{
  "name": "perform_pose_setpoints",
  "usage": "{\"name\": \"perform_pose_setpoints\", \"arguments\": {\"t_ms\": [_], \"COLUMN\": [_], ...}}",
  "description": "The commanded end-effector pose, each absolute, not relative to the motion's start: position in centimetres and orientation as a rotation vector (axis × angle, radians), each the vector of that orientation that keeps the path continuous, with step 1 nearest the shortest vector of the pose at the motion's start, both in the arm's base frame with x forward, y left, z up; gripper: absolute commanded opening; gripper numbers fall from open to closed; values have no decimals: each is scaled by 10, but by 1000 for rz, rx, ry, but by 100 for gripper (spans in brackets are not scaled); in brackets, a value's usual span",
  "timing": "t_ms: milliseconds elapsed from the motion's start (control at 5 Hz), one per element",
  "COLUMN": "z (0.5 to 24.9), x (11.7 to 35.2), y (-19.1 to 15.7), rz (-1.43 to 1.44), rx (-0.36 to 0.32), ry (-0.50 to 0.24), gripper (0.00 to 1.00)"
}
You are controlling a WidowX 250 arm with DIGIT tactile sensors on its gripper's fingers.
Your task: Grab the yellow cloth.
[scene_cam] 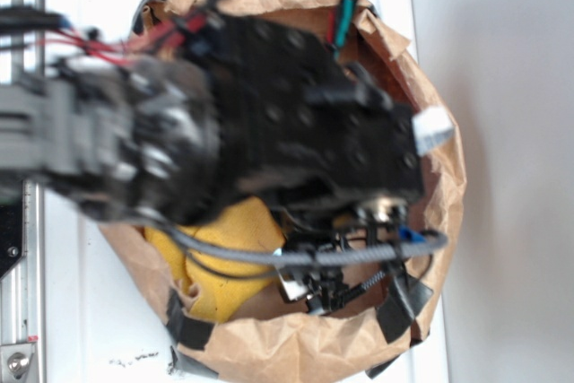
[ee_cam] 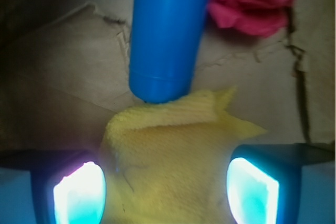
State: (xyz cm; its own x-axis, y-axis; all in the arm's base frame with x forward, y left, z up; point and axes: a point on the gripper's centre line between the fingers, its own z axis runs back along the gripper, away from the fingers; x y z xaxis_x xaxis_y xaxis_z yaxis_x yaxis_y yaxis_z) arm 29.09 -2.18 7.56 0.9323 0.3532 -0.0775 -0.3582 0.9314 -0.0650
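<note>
White desk (scene_cam: 90, 311), bright and evenly lit, faint dark scuffs near front edge. Metal rail (scene_cam: 27, 248) along left side. Pale grey wall (scene_cam: 511, 168) at right. Crumpled brown paper (scene_cam: 296, 352) bag standing open on desk, corners taped black.

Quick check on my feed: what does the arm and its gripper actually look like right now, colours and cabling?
The arm is bulky black segments with a blurred grey section behind, trailing red, black and teal wires plus a grey braided cable; a small white tag sits near its end. In the wrist view, the gripper has dark fingers with pads glowing bright cyan-white.
</note>
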Motion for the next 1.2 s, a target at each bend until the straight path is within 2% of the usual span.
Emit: {"name": "perform_pose_setpoints", "arguments": {"t_ms": [0,400,600,800,1000], "z": [82,82,89,95,93], "x": [299,299,256,213,189], "y": [-18,-18,-36,-54,-65], "rz": [394,394,282,221,173], "rx": [-46,-46,-130,-187,-202], "ry": [38,38,-31,-43,-66], "gripper": [100,100,100,100,100]}}
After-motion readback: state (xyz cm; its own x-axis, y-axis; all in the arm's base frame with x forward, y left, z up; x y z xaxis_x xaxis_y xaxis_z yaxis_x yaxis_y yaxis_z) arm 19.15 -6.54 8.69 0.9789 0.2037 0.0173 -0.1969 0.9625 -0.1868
